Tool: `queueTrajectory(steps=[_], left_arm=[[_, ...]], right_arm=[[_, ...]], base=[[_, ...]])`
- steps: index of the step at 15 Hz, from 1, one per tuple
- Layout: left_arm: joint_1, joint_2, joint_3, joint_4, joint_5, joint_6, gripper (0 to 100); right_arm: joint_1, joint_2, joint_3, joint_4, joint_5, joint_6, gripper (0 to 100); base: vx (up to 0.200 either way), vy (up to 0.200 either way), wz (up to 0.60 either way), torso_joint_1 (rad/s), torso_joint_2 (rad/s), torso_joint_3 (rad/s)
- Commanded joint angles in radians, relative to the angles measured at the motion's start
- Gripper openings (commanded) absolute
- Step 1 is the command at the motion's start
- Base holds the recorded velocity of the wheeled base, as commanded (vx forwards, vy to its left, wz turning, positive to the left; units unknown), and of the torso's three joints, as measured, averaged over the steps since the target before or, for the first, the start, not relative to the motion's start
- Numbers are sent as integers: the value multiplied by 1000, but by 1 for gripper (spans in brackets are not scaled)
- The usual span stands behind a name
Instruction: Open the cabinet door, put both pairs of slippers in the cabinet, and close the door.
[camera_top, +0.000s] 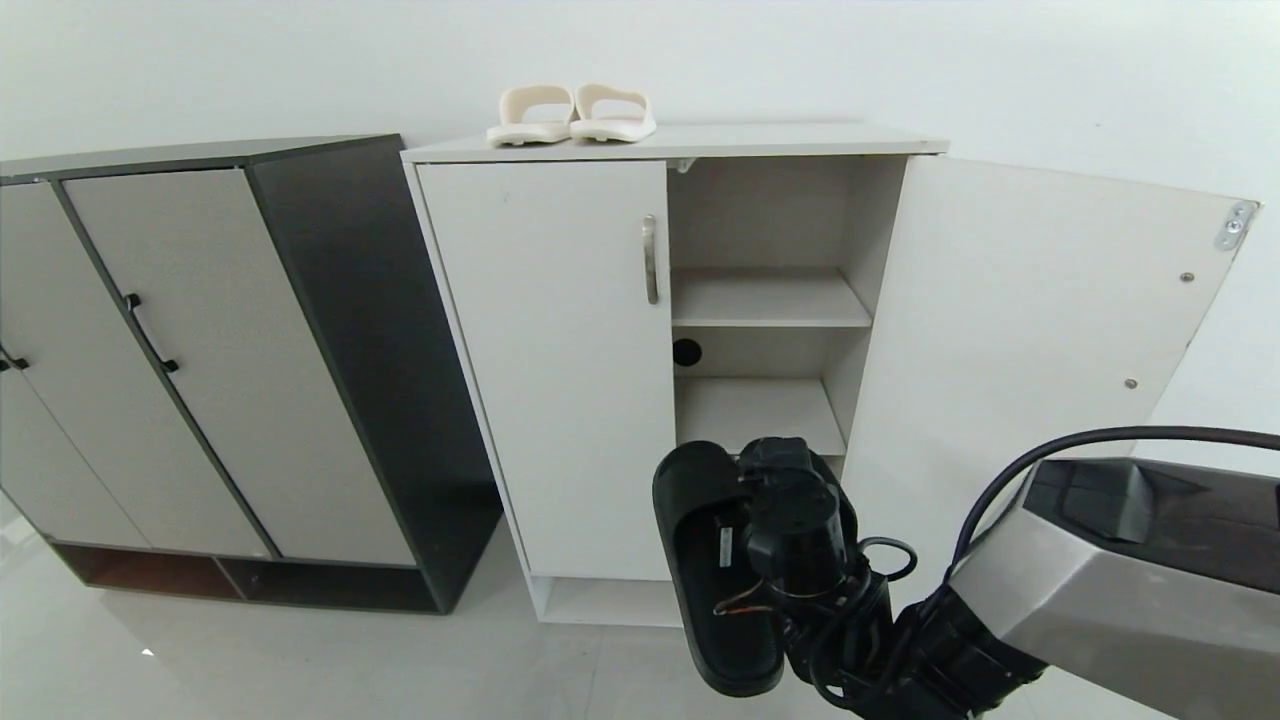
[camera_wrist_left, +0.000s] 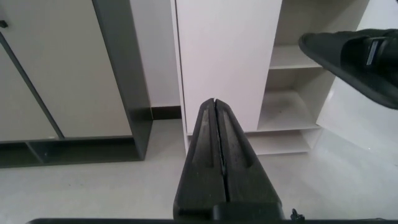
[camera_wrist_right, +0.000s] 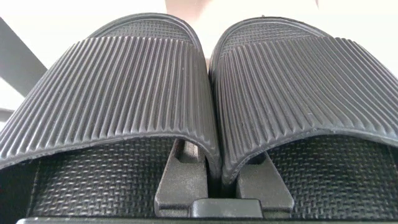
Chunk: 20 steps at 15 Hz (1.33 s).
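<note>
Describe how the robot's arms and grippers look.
The right arm's forearm shell is brushed silver with a black inset panel; a thick black cable arcs from it. Its wrist is black and cylindrical, wrapped in looped black cables. The right gripper has flat dark fingers. The left gripper has two long matte-black fingers tapering to a rounded tip.

Left hand (camera_wrist_left: 214, 102): fingers pressed together, no gap, nothing between them, above pale floor (camera_wrist_left: 93, 186). Beyond it, white cabinet (camera_wrist_left: 227, 56) with one compartment exposed, shelves (camera_wrist_left: 292, 109) bare. Black slipper (camera_wrist_left: 357, 53) in the air before that compartment. Grey cabinet (camera_wrist_left: 62, 68) beside the white one.
</note>
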Motion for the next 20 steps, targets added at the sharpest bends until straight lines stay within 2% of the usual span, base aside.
queueTrajectory(steps=[1,11,17,20], left_arm=[[0,2,0,0,0,0,0],[0,2,0,0,0,-1,0],[0,2,0,0,0,-1,0],[0,2,0,0,0,-1,0]], right_arm=[[-7,41,-2,-2,-4,0,0],[-12,47,-10,-5,-10,-3,0],[-21,76,-4,-186,-40,-121,0],[-27,76,-2,-221,-42,-147,0]], base=[[0,0,0,0,0,0],[0,0,0,4,1,-187],[0,0,0,2,4,-197],[0,0,0,1,1,-193]])
